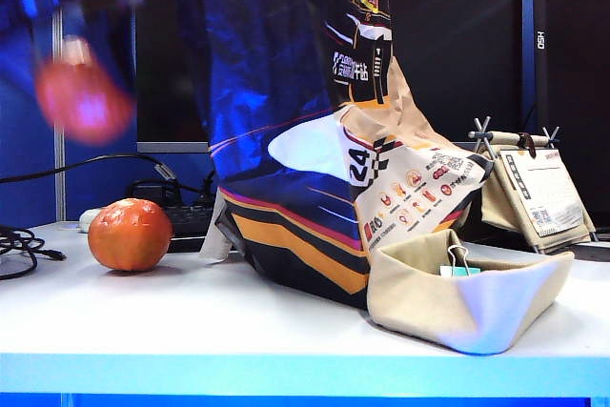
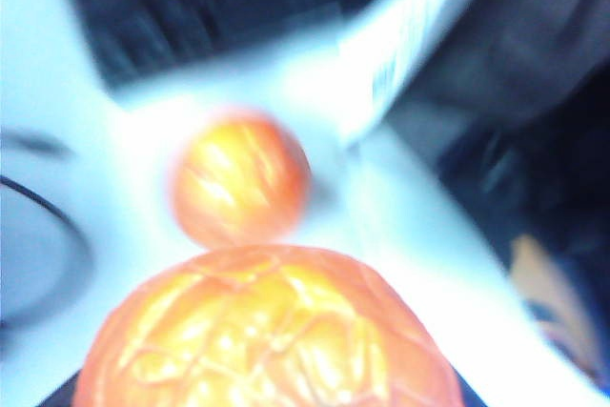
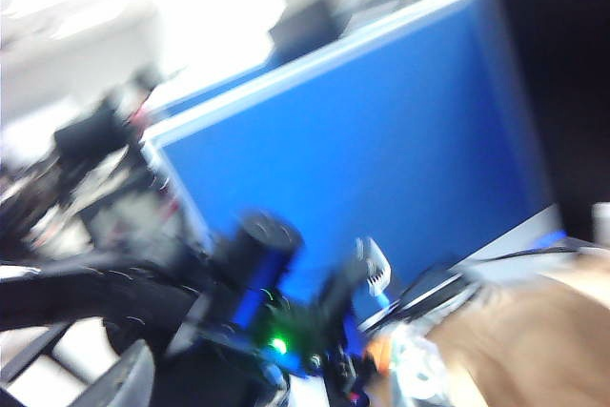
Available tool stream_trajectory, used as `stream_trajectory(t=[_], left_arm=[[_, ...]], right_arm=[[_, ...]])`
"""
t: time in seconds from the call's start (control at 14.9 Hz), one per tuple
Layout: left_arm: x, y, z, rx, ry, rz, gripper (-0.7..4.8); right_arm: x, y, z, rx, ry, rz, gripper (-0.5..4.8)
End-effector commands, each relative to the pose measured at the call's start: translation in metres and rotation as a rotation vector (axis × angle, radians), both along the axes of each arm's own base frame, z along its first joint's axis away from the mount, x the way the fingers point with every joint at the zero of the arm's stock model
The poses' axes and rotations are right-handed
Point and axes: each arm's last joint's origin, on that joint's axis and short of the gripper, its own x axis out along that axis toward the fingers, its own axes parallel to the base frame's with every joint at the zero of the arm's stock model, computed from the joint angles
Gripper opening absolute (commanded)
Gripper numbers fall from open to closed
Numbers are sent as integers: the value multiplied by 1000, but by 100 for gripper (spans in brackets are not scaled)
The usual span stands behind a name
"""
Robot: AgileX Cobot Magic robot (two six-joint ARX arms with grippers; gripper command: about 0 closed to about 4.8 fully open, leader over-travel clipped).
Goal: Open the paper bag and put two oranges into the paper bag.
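Note:
The paper bag, dark blue with orange stripes and a white "24" patch, stands tall at mid table and runs off the top of the exterior view. One orange rests on the white table to its left, also visible from the left wrist. High at the far left my left gripper is blurred and shut on the other orange, whose wrinkled skin fills the jaw area and hides the fingers. The right wrist view is a blur of blue partition, the other arm and brown kraft paper; my right gripper's jaws are not discernible.
A low beige fabric tray with a binder clip lies against the bag's right foot. Behind it stands a rack with a printed card. Black cables and a keyboard sit at the back left.

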Motion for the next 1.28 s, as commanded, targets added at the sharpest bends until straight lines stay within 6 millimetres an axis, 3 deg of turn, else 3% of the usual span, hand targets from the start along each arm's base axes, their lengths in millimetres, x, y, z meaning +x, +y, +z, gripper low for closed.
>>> stream_trajectory(t=[0.07, 0.2, 0.47, 0.67, 1.01, 1.14, 1.28], left_arm=[[-11, 5, 31, 56, -45, -34, -6], [-21, 10, 57, 88, -65, -58, -6], [-28, 12, 91, 73, -150, -60, -6], [-28, 11, 97, 36, -170, -95, -6], [-29, 10, 97, 6, -162, -134, -6], [-29, 10, 96, 9, -153, -135, -6], [-29, 10, 96, 11, -156, -138, -6]], right_arm=[[39, 31, 1, -91, 90, 23, 378], [70, 46, -8, -143, 191, 24, 380], [95, 61, -32, -170, 330, 40, 379], [104, 66, -40, -171, 371, 43, 379], [116, 92, -62, -162, 447, 99, 379], [115, 95, -62, -159, 461, 120, 379], [114, 95, -49, -139, 446, 149, 379]])
